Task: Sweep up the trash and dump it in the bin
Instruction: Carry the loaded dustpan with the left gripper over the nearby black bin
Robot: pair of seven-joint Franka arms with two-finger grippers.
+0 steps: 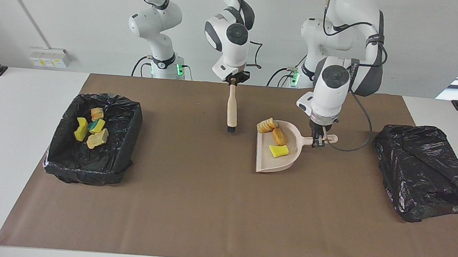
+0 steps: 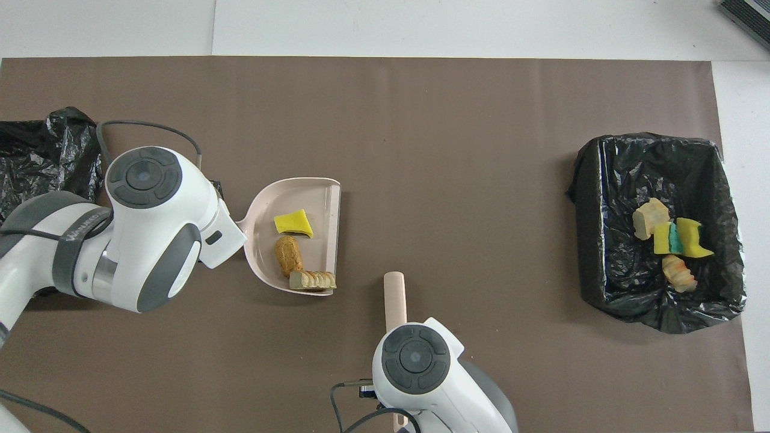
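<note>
The left pincer (image 1: 319, 141) is clamped on the dustpan (image 1: 271, 163) handle, and the right pincer (image 1: 234, 80) is clamped on the brush (image 1: 232, 110). If the pan tips, the bread slice (image 1: 266, 125) at its edge could fall onto the surface (image 1: 191, 206).

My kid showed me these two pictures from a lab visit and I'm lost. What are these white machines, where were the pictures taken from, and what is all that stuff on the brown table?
These are two white robot arms, each ending in a two-finger pincer. One picture faces them from across the table; the other looks down from above their end.

The left pincer is shut on the handle of a beige plastic dustpan, which carries three scraps: a yellow sponge chunk and two bread-like pieces. The right pincer is shut on a small wooden-handled brush, hanging bristles down.

At the right arm's end stands an open black-lined bin with more scraps inside. At the left arm's end lies a crumpled black plastic bag.
</note>
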